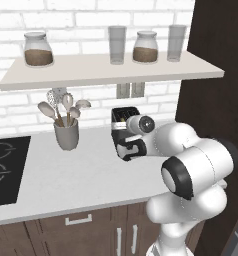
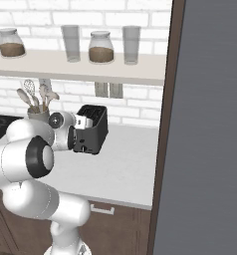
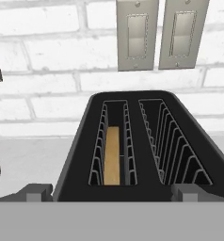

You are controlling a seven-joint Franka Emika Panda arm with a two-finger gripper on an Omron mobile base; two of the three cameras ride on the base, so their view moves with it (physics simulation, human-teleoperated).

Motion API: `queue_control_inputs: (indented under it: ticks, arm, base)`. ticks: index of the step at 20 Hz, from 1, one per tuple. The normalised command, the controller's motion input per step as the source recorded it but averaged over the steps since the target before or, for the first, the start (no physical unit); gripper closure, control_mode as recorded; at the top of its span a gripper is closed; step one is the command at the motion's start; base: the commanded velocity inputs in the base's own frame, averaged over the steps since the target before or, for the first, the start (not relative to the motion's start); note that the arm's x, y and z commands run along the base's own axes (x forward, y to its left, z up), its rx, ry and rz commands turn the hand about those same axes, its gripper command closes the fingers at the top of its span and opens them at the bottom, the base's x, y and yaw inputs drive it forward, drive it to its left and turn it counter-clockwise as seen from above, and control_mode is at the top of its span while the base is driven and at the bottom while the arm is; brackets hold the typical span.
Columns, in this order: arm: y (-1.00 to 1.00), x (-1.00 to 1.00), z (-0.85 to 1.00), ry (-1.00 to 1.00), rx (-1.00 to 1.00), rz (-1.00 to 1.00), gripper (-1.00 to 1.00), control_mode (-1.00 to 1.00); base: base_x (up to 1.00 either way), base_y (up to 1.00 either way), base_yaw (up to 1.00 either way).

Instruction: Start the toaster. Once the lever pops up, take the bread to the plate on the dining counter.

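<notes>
A black hob (image 1: 3, 167) is sitting at the left end of the table (image 1: 81, 175). Right of it, a grey cup (image 1: 66, 134) is holding spoons and a whisk. Above, a shelf (image 1: 106, 70) is carrying two jars and two glasses. Under the shelf, two wall switches (image 3: 158, 33) are showing on the white brick.

Further right, the toaster (image 2: 93, 128) is standing on the table near the wall. In the hand view the bread (image 3: 112, 155) is sitting deep in the left slot, its top edge below the rim; the right slot is showing only its wire guides. The lever cannot be made out in any picture.

The arm is rising from the base, bending at the elbow and reaching forward roughly level, with the hand pressed close to the toaster's front face. The camera on the hand is looking down over the toaster's top toward the wall. The fingers (image 3: 112, 193) are standing apart, one tip (image 3: 36, 192) at the left front corner of the toaster, the other in front of the right slot, clamped on nothing.

Right of the toaster, a tall dark panel (image 2: 210, 124) is closing off the table.
</notes>
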Motion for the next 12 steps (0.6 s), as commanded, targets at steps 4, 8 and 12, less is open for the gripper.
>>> queue_control_inputs:
  ticks: [4, 8, 12]
  arm:
    - [0.0, 0.0, 0.0, 0.0, 0.0, 0.0, -1.0, -1.0]
    - [0.0, 0.0, 0.0, 0.0, 0.0, 0.0, -1.0, -1.0]
    - [0.0, 0.0, 0.0, 0.0, 0.0, 0.0, -1.0, -1.0]
  base:
    - [0.0, 0.0, 0.0]
    - [0.0, 0.0, 0.0]
    - [0.0, 0.0, 0.0]
